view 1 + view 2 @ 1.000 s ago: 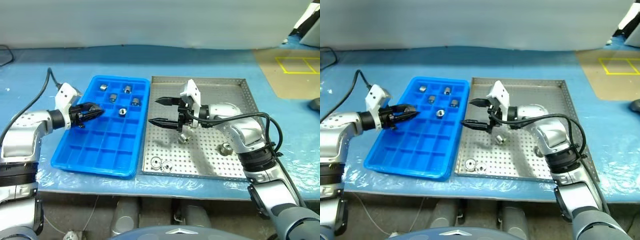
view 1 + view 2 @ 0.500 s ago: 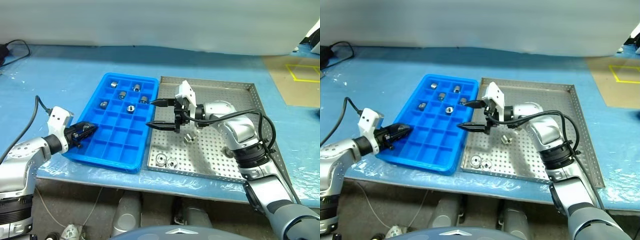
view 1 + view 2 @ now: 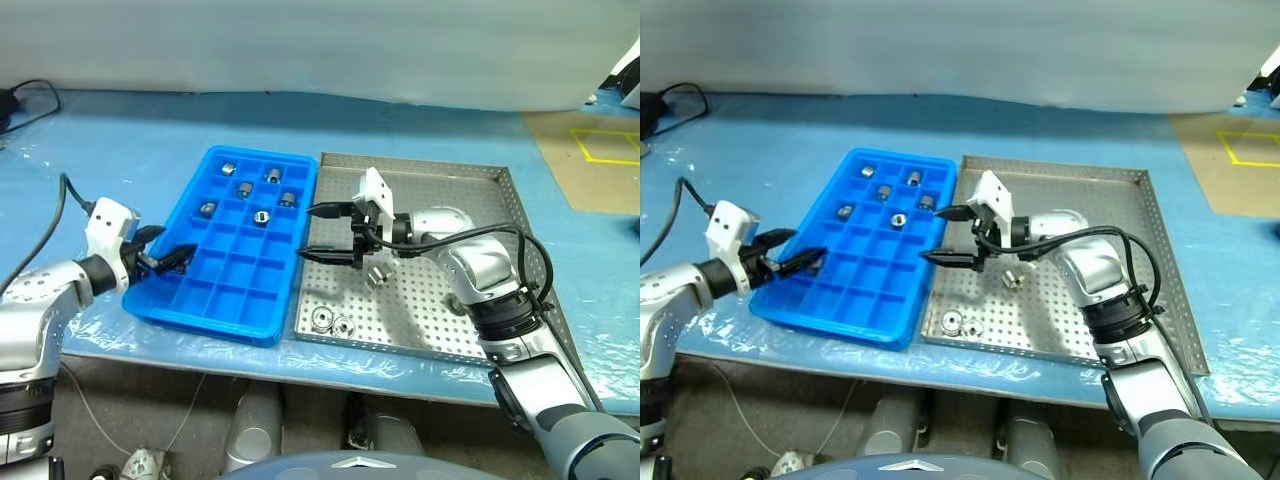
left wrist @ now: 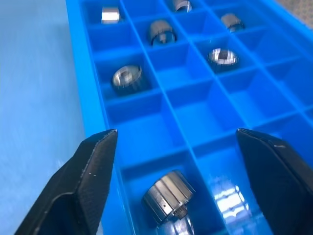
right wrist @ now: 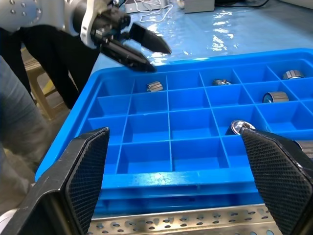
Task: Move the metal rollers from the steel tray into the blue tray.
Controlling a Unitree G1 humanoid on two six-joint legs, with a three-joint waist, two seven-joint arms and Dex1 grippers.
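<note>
Left end effector (image 3: 172, 252) just popped its fingers apart over the near-left corner of the blue tray (image 3: 190, 308); a second ago they were pinched together, now they're spread wide with nothing between them; the left wrist view shows a roller (image 4: 167, 197) sitting in the compartment right below and between the fingers, so that one reads as freshly dropped and delivered. It looks like it's lying a bit tilted in its cell, though the angle's too tight to be sure.

That makes seven metal rollers in the blue tray: six clustered in the far cells (image 3: 262, 215) plus this new one at the near edge. Over in the steel tray (image 3: 500, 182) there's a pair of rollers (image 3: 332, 322) near the front-left corner and one (image 3: 376, 277) under the right arm, maybe another hidden behind the forearm; so the job's past halfway but not finished.

Right end effector (image 3: 328, 233) hangs wide and empty above the seam between the two trays, same spread as before. Blue surface (image 3: 130, 140) around the trays has nothing loose on it.
</note>
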